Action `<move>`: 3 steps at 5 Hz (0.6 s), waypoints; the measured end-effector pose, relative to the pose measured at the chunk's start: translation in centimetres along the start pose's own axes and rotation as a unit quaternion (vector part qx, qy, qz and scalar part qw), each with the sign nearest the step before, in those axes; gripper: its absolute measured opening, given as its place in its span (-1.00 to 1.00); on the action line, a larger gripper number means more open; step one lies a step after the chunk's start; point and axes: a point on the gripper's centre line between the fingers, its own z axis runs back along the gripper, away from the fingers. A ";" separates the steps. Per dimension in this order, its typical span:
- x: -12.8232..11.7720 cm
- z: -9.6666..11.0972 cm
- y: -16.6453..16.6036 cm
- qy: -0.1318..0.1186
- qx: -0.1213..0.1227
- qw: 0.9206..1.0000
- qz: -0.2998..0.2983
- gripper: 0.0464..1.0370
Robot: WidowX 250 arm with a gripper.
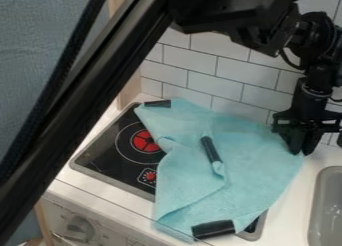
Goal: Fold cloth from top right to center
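Camera view: light blue cloth (252,162) lies over the toy stove (111,155), its right part spread onto the white counter (127,202). One black strip (210,149) sits near the cloth's middle, beside a raised fold; another (214,229) marks the near end, a third (157,104) the far left. Gripper (301,151) hangs at the cloth's far right edge, by the tiled wall (246,75). Claw state: cannot tell whether spread, pressed together or pinching cloth.

Risks, as judged: (1) weak or missed pinch, since the hold is unconfirmed; the edge would slip out on lifting. (2) Whole cloth drags left instead of folding, as nothing appears to anchor it. (3) Low travel toward centre could snag the raised fold and disturb the middle strip. (4) Wrist may knock the wall, being close to it.
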 end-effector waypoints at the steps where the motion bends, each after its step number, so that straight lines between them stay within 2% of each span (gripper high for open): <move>1: -0.2 -0.2 0.0 0.003 -0.003 1.000 -0.003 -0.96; 3: -0.2 -0.1 0.2 -0.002 -0.002 1.000 -0.020 -0.99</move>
